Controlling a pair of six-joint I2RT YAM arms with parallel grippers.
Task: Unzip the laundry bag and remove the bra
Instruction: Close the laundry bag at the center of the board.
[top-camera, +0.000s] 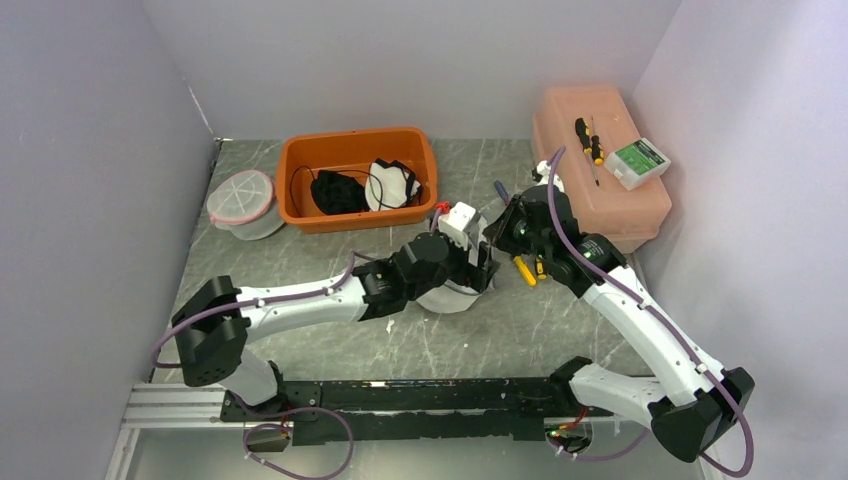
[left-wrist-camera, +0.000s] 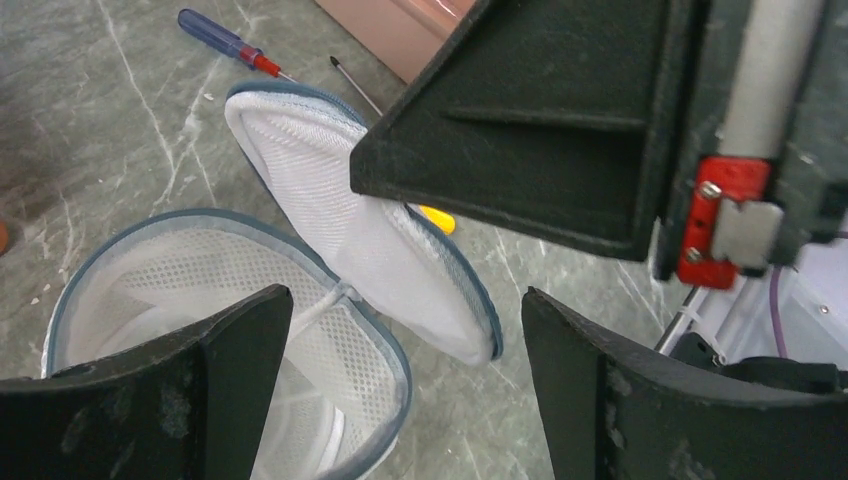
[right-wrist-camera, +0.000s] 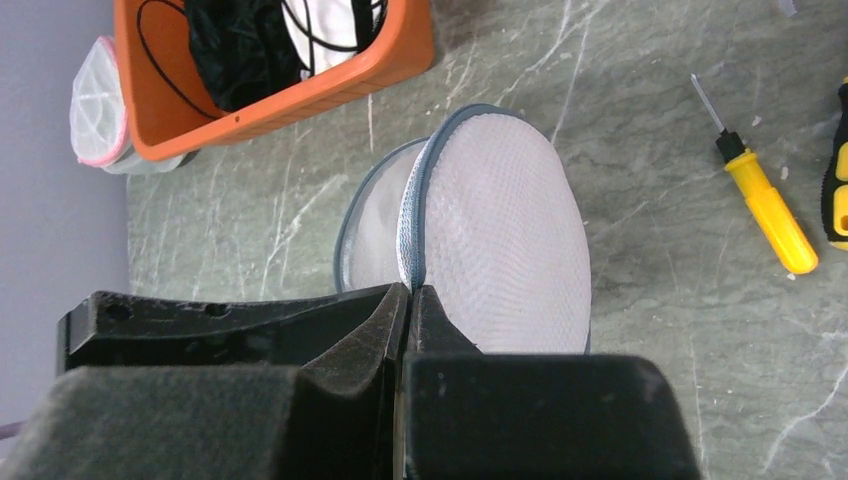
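Right hand (right-wrist-camera: 410, 297) pinches the lid rim of the bag (right-wrist-camera: 495, 220). Left hand (left-wrist-camera: 405, 330) gapes wide above it, bin (top-camera: 300, 165) at 11 o'clock.

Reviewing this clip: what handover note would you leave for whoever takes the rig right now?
Left gripper: fingers open, hovering over the opened laundry bag, holding nothing.
Right gripper: shut on the edge of the bag's flap, which is lifted off the base.
Done: bag unzipped; no bra visible inside. A black-and-white bra lies in the orange bin.
Left: confirm the bag is empty, release the flap.
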